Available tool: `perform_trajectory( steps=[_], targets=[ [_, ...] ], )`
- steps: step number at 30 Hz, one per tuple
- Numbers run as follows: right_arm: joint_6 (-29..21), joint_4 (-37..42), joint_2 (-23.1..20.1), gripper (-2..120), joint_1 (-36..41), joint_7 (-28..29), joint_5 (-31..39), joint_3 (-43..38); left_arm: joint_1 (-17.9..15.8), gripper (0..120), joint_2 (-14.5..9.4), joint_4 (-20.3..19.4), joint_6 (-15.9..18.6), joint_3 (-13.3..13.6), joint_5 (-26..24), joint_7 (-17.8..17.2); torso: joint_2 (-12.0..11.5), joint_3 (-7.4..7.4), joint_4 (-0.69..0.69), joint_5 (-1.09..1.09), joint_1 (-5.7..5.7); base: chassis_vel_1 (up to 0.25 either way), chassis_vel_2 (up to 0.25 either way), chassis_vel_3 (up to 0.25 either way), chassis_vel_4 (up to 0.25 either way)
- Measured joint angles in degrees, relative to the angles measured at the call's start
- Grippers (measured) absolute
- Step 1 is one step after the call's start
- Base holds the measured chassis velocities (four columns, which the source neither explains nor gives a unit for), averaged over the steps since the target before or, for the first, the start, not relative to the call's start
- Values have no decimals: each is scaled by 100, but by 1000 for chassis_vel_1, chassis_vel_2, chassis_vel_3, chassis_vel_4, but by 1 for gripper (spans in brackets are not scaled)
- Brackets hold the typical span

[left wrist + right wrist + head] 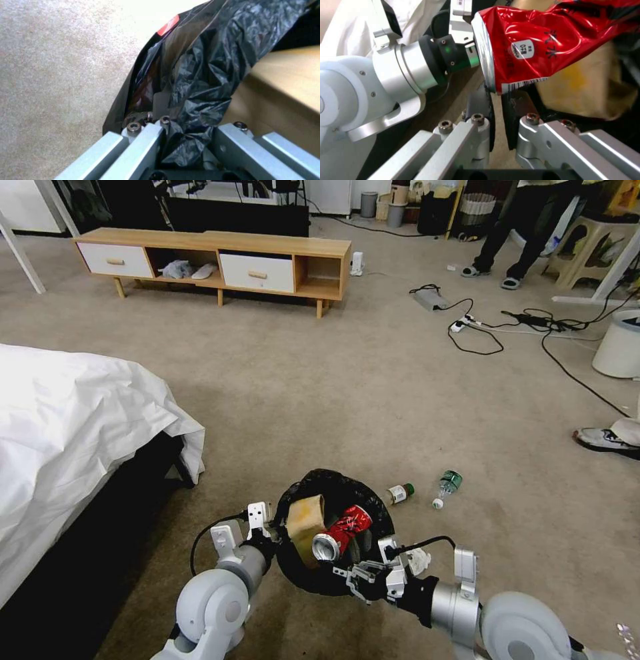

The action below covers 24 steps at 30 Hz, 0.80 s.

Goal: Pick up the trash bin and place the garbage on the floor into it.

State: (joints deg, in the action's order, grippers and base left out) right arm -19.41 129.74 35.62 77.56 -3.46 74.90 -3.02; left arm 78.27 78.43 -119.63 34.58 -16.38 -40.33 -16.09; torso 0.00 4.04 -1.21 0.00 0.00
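— Two grippers at the lower centre of the head view frame the trash bin (333, 533). How is it held?

— The left gripper (267, 537) sits at the bin's left rim; its wrist view shows the fingers (146, 140) pinched shut on a fold of the black liner (206, 75). The right gripper (357, 575) is at the near rim, lower centre-right. In its wrist view the pads (480, 110) stand a little apart with the edge of the crushed red can (533, 50) between their tips.

— What is already inside?

— The brown paper bag (305, 527) leans at the left of the bin, and the crushed red can is held over the bin beside it, its open end toward the camera. It looks about to be released, though that is a judgement.

— And what is left on the floor (347, 400)?

— A white tissue (419, 561) lies just right of the bin, close to the right wrist. Further right and higher in the frame are two bottles: one green-capped with a pale label (400, 493) just off the bin's rim, the other clear (448, 485) a little beyond it.

— So how far along is the job?

— Roughly halfway, by my reading: bin in hand, one piece in, one held over it, at least three pieces still out.

— Anything beyond that?

— A white-sheeted bed (80, 413) fills the left edge, black cables (480, 330) trail across the upper right, and a low wooden cabinet (213, 263) runs along the upper left.
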Motion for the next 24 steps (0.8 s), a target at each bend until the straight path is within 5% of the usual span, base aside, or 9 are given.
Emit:
perform_trajectory(
  steps=[24],
  targets=[
    [17, -257, 203, 8, -70, 80, -103, 120, -19, 0, 14, -39, 16, 102, -27, -39, 0, 0, 0, 0, 0, 0, 0, 0, 0]
  ],
)
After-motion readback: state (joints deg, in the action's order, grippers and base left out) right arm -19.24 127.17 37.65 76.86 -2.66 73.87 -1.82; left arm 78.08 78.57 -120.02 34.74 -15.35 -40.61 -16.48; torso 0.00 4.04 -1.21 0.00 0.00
